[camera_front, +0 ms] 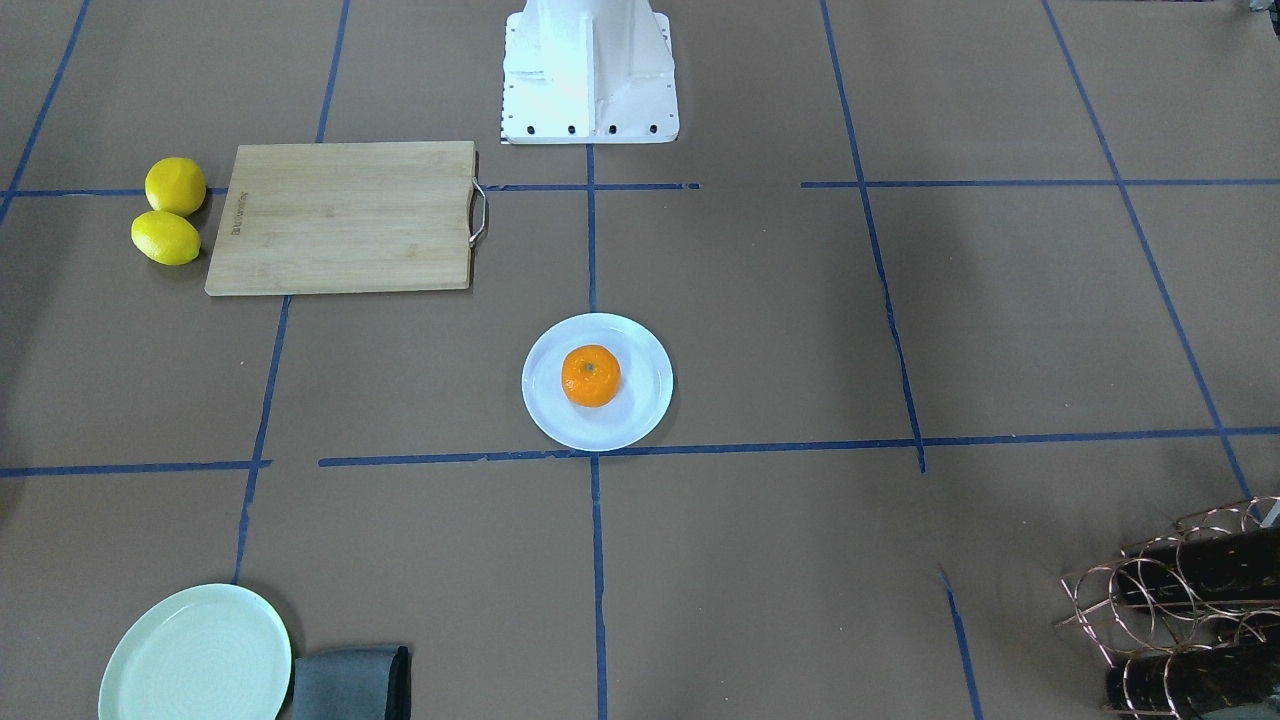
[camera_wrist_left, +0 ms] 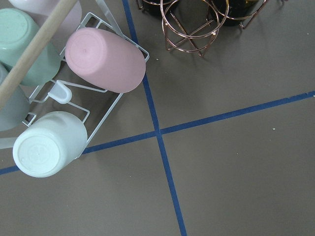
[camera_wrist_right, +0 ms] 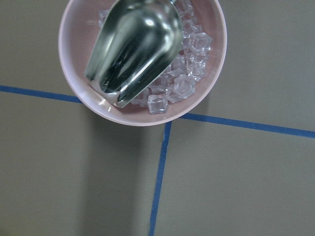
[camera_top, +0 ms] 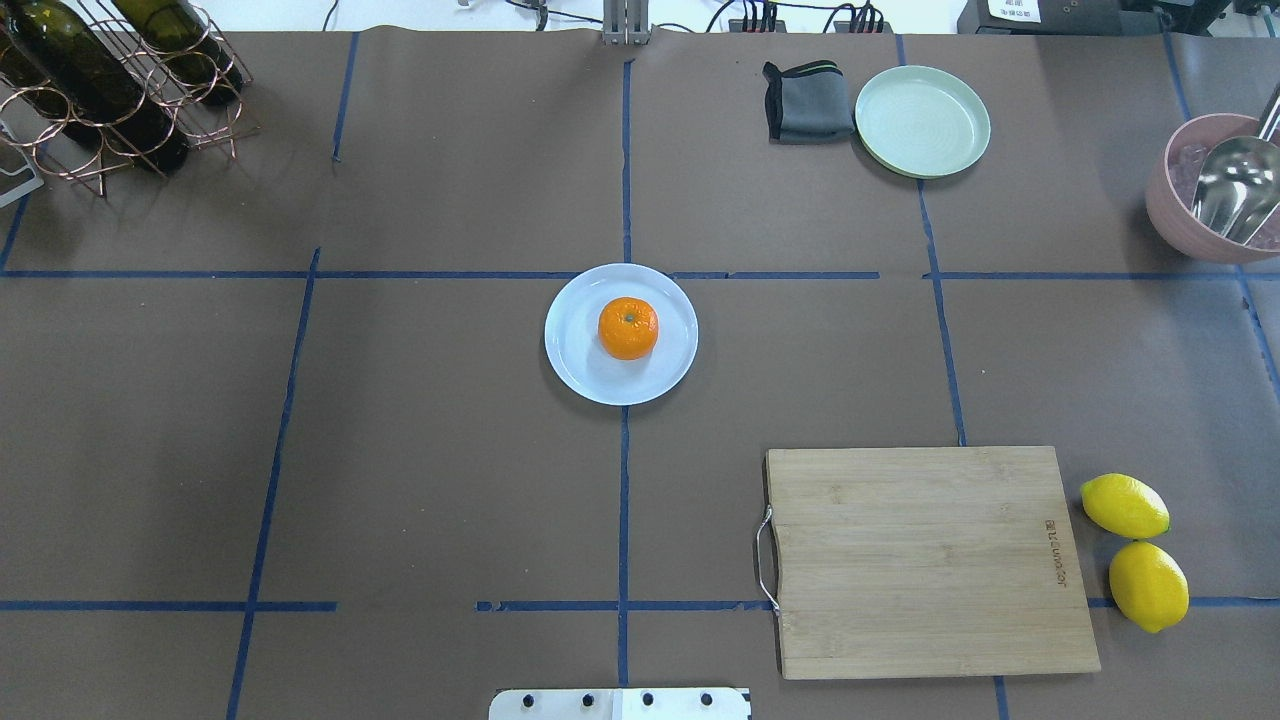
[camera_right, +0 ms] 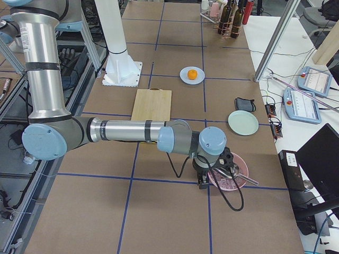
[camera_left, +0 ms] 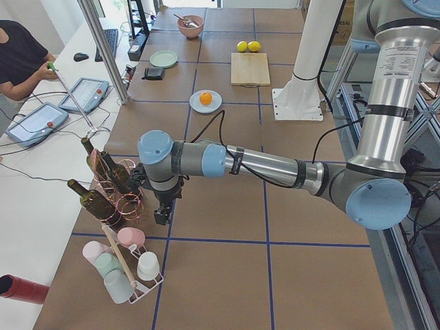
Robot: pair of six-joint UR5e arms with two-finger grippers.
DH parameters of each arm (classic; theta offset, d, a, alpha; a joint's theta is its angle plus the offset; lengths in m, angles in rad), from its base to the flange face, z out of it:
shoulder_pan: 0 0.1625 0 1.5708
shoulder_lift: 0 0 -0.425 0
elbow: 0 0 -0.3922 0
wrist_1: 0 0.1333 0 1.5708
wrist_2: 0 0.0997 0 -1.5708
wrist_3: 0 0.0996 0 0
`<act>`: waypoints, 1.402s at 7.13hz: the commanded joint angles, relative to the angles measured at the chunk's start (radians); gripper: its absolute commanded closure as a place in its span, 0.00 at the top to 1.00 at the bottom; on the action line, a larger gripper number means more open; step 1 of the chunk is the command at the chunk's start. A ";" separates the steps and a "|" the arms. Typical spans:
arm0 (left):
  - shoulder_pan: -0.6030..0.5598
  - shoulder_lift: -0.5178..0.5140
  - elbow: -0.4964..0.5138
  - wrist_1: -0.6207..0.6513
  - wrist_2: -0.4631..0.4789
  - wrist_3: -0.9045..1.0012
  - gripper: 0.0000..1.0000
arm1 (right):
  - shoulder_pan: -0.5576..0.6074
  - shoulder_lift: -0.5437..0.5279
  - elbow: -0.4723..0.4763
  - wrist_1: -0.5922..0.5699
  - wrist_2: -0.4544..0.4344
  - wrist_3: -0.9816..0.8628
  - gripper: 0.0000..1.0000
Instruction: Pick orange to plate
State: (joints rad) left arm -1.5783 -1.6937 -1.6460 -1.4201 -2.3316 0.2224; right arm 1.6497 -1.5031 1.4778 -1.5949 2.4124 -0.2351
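Note:
The orange (camera_front: 590, 375) (camera_top: 628, 328) rests in the middle of the pale bluish-white plate (camera_front: 645, 405) (camera_top: 578, 362) at the table's centre, stem dimple up. Both side views also show the orange (camera_left: 205, 98) (camera_right: 193, 74), small and far off. Neither arm is near it. My left gripper (camera_left: 162, 218) hangs over the table's left end beside the bottle rack, and I cannot tell if it is open or shut. My right gripper (camera_right: 202, 184) hovers at the right end by the pink bowl, its state also unclear. Neither wrist view shows any fingers.
A wooden cutting board (camera_top: 930, 560) lies near the base, with two lemons (camera_top: 1135, 550) beside it. A mint-green plate (camera_top: 922, 120) and grey cloth (camera_top: 805, 100) sit at the far side. A pink ice bowl (camera_wrist_right: 142, 59) with a scoop, a bottle rack (camera_top: 110, 90) and a cup rack (camera_wrist_left: 59, 113) occupy the ends.

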 commanded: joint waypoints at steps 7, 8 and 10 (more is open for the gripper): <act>-0.035 0.112 0.028 -0.007 -0.084 -0.011 1.00 | 0.004 0.009 -0.024 0.067 0.036 0.168 1.00; -0.035 0.112 0.028 -0.007 -0.084 -0.011 1.00 | 0.004 0.009 -0.022 0.067 0.036 0.168 1.00; -0.049 0.112 0.025 -0.007 -0.081 -0.011 1.00 | 0.004 0.008 -0.021 0.069 0.034 0.166 1.00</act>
State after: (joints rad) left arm -1.6184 -1.5816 -1.6205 -1.4266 -2.4152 0.2119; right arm 1.6536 -1.4943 1.4559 -1.5275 2.4479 -0.0681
